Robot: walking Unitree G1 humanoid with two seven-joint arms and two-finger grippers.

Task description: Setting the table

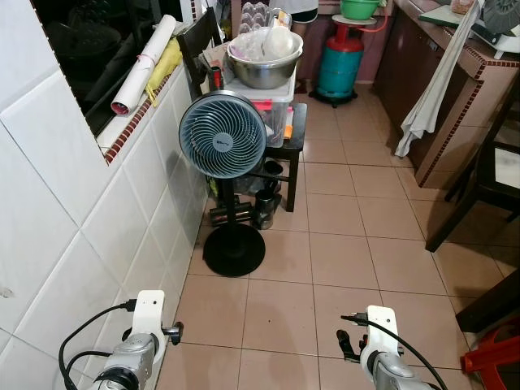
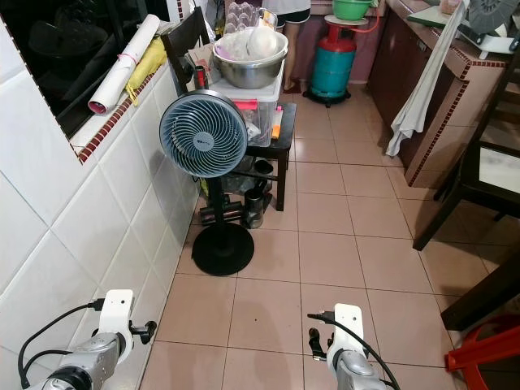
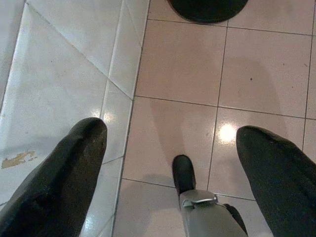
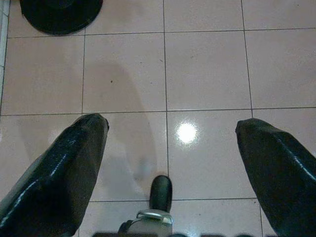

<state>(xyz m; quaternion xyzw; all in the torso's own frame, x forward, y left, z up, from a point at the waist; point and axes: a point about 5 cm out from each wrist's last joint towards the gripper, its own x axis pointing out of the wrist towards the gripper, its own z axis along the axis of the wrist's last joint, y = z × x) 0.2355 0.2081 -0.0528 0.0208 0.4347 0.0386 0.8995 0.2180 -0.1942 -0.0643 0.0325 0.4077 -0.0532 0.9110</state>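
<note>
Glossy tiled floor (image 1: 341,268), glazed white wall tiles (image 1: 73,187), shiny metal bowl (image 1: 264,69), plastic fan (image 1: 223,135)

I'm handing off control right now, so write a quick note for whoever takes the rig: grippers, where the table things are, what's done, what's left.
Left gripper: open, holding nothing, hanging low by the tiled wall.
Right gripper: open, holding nothing, over the floor tiles.
Things: metal bowl with pale dishes sits on a plastic box on the black stool, behind the fan. A dark table stands to the right.
Done: nothing picked up.
Left: fetch tableware, set it out.
</note>
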